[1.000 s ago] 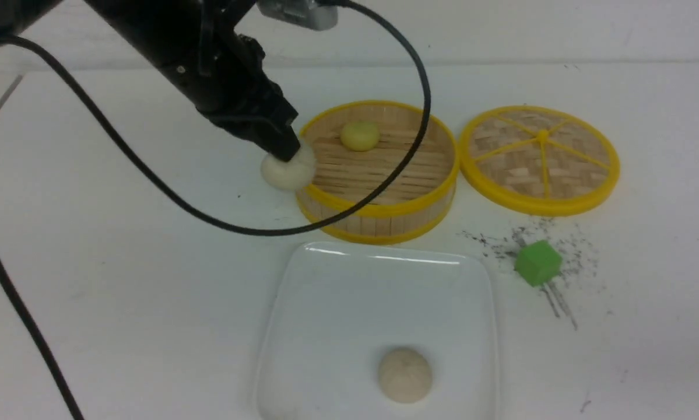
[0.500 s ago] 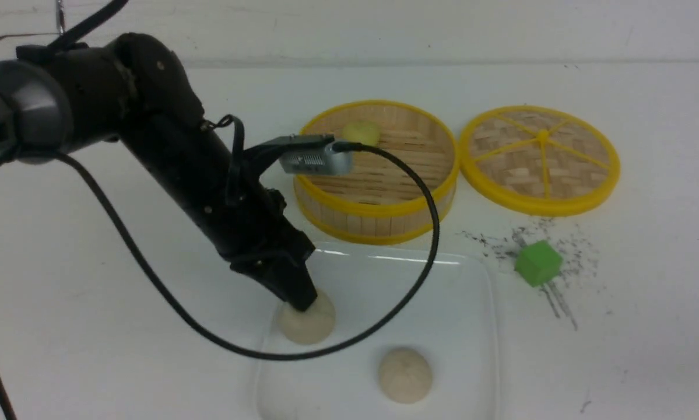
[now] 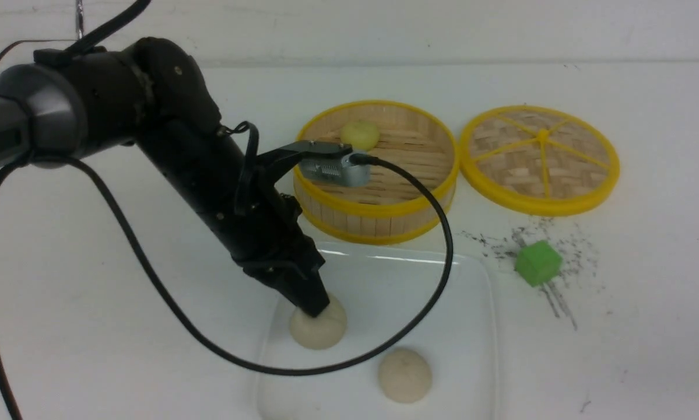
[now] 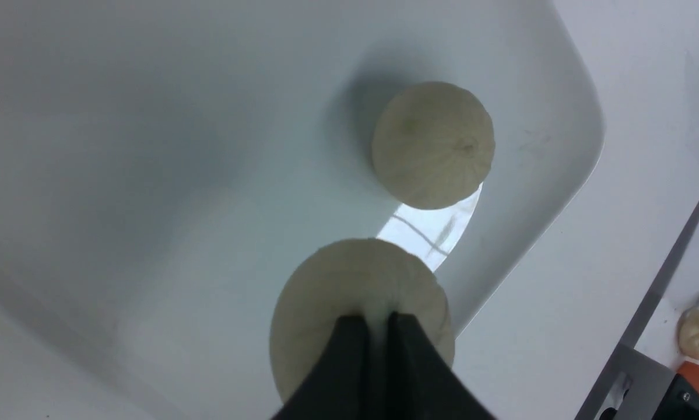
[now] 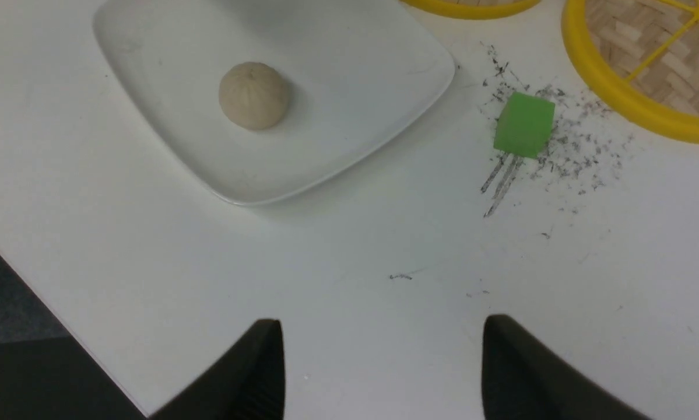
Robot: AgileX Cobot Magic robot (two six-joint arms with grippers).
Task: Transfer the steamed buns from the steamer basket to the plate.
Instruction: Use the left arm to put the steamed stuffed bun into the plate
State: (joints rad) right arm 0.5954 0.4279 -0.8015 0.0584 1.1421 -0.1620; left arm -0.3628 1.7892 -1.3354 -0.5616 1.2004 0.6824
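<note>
My left gripper (image 3: 317, 309) is shut on the top of a pale beige steamed bun (image 3: 319, 329), pinching its pleats between the fingertips (image 4: 349, 326). This bun (image 4: 349, 280) is down at the left part of the white plate (image 3: 442, 291); whether it rests on the plate I cannot tell. A second beige bun (image 3: 405, 375) lies on the plate near its front. A pale yellow bun (image 3: 359, 133) sits at the back of the steamer basket (image 3: 384, 210). My right gripper (image 5: 382, 332) shows only in the right wrist view, open and empty above the bare table.
The woven yellow-rimmed lid (image 3: 540, 157) lies flat to the right of the basket. A green cube (image 3: 537, 262) stands among dark scuff marks right of the plate. The left arm's black cable loops over the plate and in front of the basket.
The left arm carried the beige bun from beside the basket's left rim down to the plate's left part, then shifted slightly right. The other buns have not moved.
</note>
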